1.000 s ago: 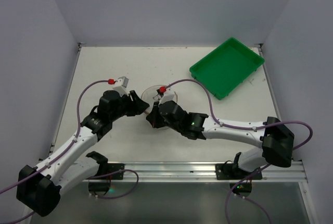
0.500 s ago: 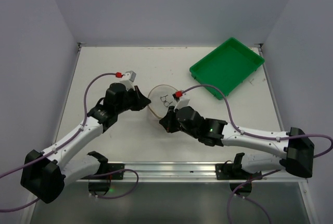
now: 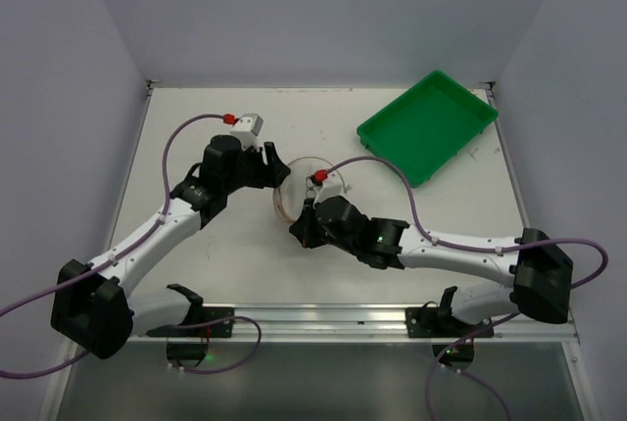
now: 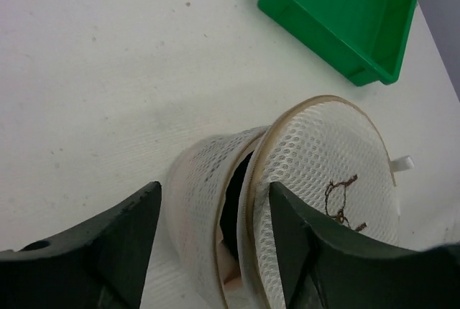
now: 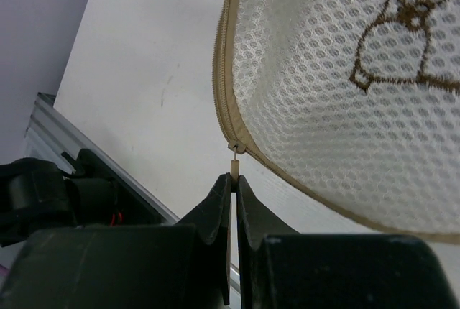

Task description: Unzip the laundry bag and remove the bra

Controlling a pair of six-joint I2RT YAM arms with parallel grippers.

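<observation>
Mesh this soft and light looks sure to crumple, so with the laundry bag (image 3: 294,192) tipped on edge mid-table (image 3: 245,117), the right gripper (image 5: 233,183) pinches its tiny zipper pull (image 5: 234,159) while the left gripper (image 4: 213,197) brackets the body, squeeze unclear.

My arms: left arm (image 3: 147,245) and right arm (image 3: 460,250), white links between black joint housings.
My cables: one lilac cable (image 3: 174,137) per arm, ending in a red plug (image 3: 228,118).
My wrist cameras: small pale-grey box (image 3: 252,125).
My tools: left tool (image 4: 213,194), broad matte-black fingers; right tool (image 5: 232,180), slim black fingers.
</observation>
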